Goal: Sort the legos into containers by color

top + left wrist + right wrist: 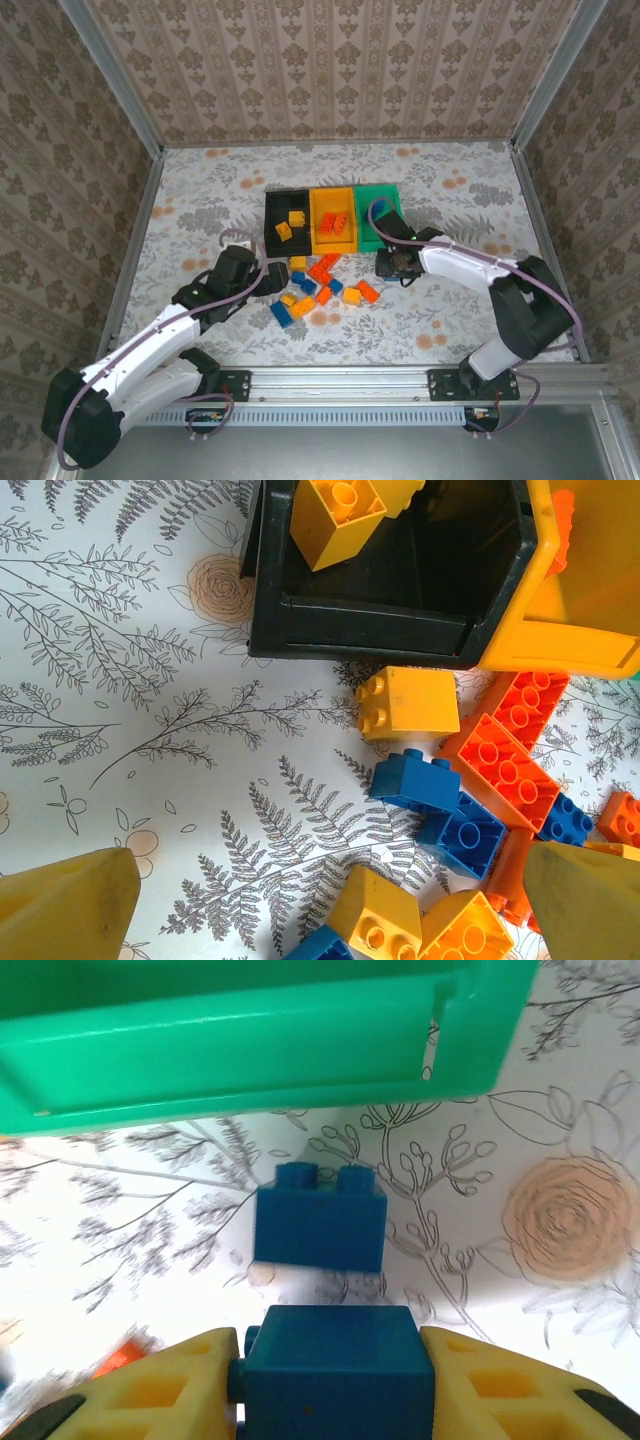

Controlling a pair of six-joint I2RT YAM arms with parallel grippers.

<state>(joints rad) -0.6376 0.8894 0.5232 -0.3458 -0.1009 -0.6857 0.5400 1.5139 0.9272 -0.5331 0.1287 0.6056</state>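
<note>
The three containers stand in a row at mid-table: black (pixel 272 215), orange-yellow (pixel 314 222) and green (pixel 385 195). Loose yellow, orange and blue legos (pixel 318 285) lie in a pile in front of them. My right gripper (pixel 395 263) is in front of the green container (pixel 250 1050), shut on a blue lego (pixel 335 1375). Another blue lego (pixel 320 1225) lies on the table just ahead of it. My left gripper (pixel 325 865) hangs open over the pile's left side, near a yellow lego (pixel 408 702) and a blue one (pixel 412 780). The black container (pixel 370 630) holds a yellow lego (pixel 335 520).
Orange legos (pixel 334 222) lie in the orange-yellow container. Patterned walls with metal rails (pixel 140 230) close in the table on three sides. Bare floral tabletop (pixel 470 200) stretches to the right and behind the containers.
</note>
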